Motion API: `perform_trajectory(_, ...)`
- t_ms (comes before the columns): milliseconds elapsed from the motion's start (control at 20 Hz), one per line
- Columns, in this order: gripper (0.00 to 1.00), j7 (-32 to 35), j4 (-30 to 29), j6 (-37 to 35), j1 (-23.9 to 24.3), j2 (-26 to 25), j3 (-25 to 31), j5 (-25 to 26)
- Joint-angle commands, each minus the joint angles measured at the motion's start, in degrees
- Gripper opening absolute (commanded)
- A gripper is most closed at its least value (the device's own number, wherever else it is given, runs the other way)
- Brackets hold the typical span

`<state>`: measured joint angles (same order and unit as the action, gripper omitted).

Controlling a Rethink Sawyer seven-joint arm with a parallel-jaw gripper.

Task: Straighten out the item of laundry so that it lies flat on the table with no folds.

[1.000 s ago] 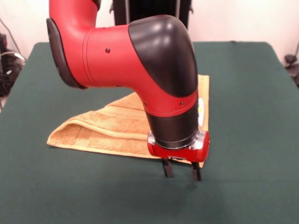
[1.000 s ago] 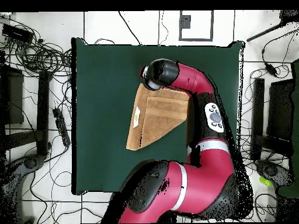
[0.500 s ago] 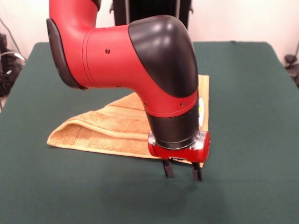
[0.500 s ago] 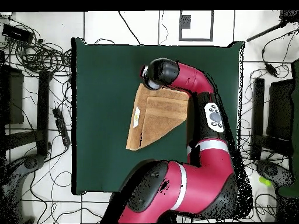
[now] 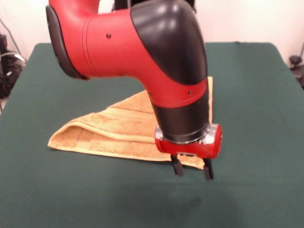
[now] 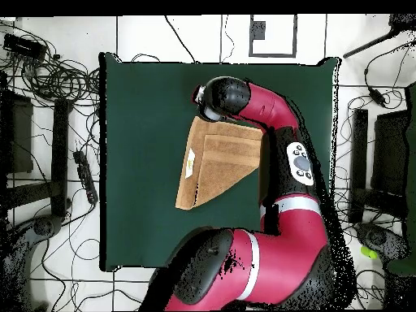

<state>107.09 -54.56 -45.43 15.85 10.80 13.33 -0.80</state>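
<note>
Folded towel [image 5: 114, 130] mid-worktop [image 5: 256, 85], wide bare green on every side. Pincer [image 5: 192, 168] released, empty, at near corner. Small label [image 6: 189, 166], writing unreadable.

Front view: towel [image 5: 123, 130] folded on table [image 5: 42, 190] centre. Gripper [image 5: 192, 167] above towel's near right corner. Arm [image 5: 142, 52] overhangs towel's far part.

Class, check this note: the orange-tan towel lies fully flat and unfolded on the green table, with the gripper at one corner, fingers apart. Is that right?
Not quite. The towel is folded over itself into a rough triangle, with a doubled edge in the front view. The rest stands: it lies on the green table, and the gripper is at one corner with fingers apart.
</note>
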Motion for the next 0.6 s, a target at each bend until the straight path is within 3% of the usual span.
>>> perform_trajectory(50,1.00,8.9,-11.7,-4.8,-3.4,7.3,1.9,-3.1)
perform_trajectory(250,1.00,8.8,-15.3,-6.8,-3.4,10.8,1.5,-3.9)
perform_trajectory(600,1.00,7.0,-27.7,1.7,-2.1,15.3,2.7,-3.6)
